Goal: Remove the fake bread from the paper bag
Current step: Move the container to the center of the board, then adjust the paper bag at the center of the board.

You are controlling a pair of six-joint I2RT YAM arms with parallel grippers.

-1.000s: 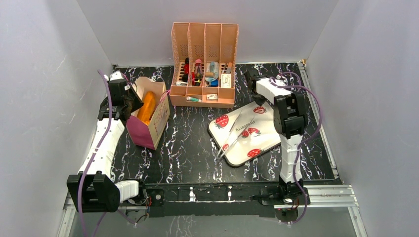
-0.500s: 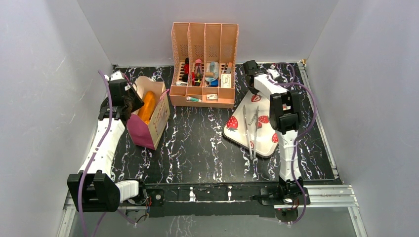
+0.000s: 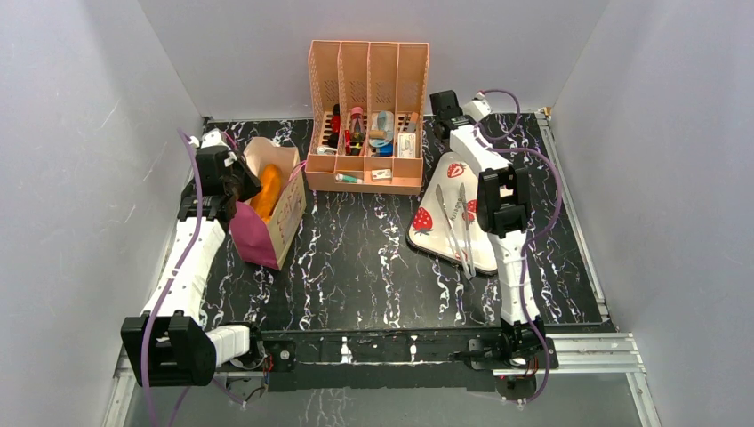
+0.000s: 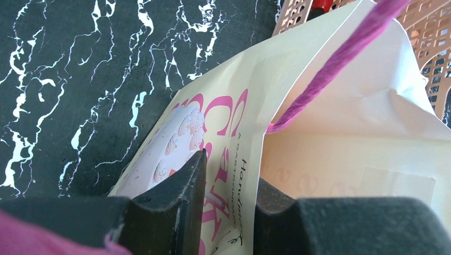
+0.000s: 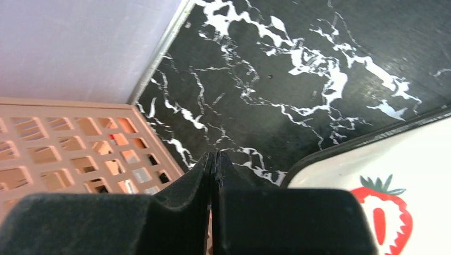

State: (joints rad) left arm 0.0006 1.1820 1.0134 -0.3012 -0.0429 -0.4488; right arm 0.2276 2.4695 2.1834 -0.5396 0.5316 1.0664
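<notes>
The tan paper bag [image 3: 271, 213] with magenta sides stands open at the left. An orange loaf of fake bread [image 3: 267, 191] sticks up inside it. My left gripper [image 3: 236, 185] is at the bag's left rim. In the left wrist view its fingers [image 4: 186, 196] sit on either side of the lettered bag wall [image 4: 228, 138], shut on it. A pink cord handle [image 4: 340, 58] runs above. My right gripper [image 3: 442, 105] is shut and empty at the back, beside the organiser. In the right wrist view its tips [image 5: 213, 156] are closed just off the tray's corner [image 5: 372, 170].
A peach organiser [image 3: 367, 116] with small items stands at the back centre; it also shows in the right wrist view [image 5: 69, 143]. A white strawberry tray [image 3: 427, 227] carrying one pair of metal tongs [image 3: 455, 222] lies right of centre, under my right arm. Grey walls close in on three sides.
The tray with the tongs has swung round and shifted back and right. My right gripper has moved back and left toward the organiser. The left gripper and the bag have stayed put.
</notes>
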